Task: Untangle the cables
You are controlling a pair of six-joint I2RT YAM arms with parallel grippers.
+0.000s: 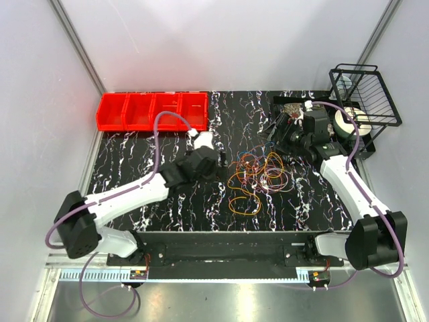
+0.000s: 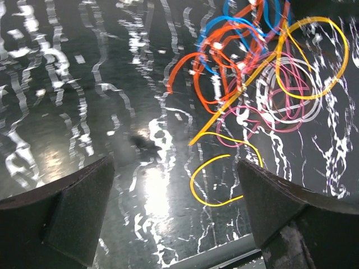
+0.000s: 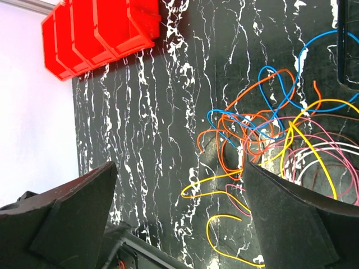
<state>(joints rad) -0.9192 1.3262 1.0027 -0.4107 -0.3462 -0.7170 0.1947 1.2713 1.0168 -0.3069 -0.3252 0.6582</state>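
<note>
loosely tangled cables, both jaws wide

so the cables (image 1: 258, 178), loops of yellow, orange, blue, pink and white, lie heaped on the black marbled bench (image 1: 134, 161) between the two arms. the left jaws stand wide open just beside the heap's left edge, holding nothing. the right jaws gape open at its far right, also empty.

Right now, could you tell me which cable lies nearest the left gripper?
The yellow cable with the open-ended loop, trailing from the tangle toward the left gripper.
</note>
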